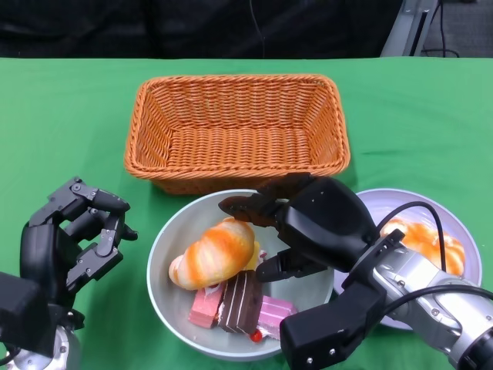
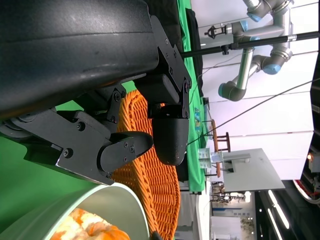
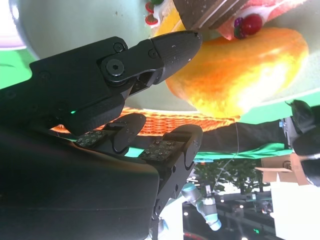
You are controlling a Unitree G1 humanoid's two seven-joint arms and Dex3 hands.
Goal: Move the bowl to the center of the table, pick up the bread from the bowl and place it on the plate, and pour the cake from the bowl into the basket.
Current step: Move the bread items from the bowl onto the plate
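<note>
Plainly, much is hidden. In the head view the right hand (image 1: 289,231) hangs over the 3 o'clock half of the bowl (image 1: 166,239) and covers that part of its rim and floor; the hand's fingers are spread apart above the bread (image 1: 213,253), and they hold nothing. The right wrist view shows the same: the fingers (image 3: 170,47) reach toward the bread (image 3: 240,70) with a gap between them, and whether a tip touches the crust cannot be told. The plate (image 1: 454,223) at 3 o'clock is half covered by the right forearm, and a second orange bread (image 1: 427,243) on it shows only in part. The left hand (image 1: 73,235) at 8 o'clock is cut off at the picture's lower edge; its fingers are bent and closed, and it holds nothing.

Count: one bowl, at 6 o'clock on the green bench (image 1: 69,123), near its middle; one bread in the bowl; four cake (image 1: 243,301) slices that can be made out, one brown, two pink and one yellow, packed together beside the bread, with a small red berry at the rim side. One basket (image 1: 235,131) at 12 o'clock, just beyond the bowl. One plate.
</note>
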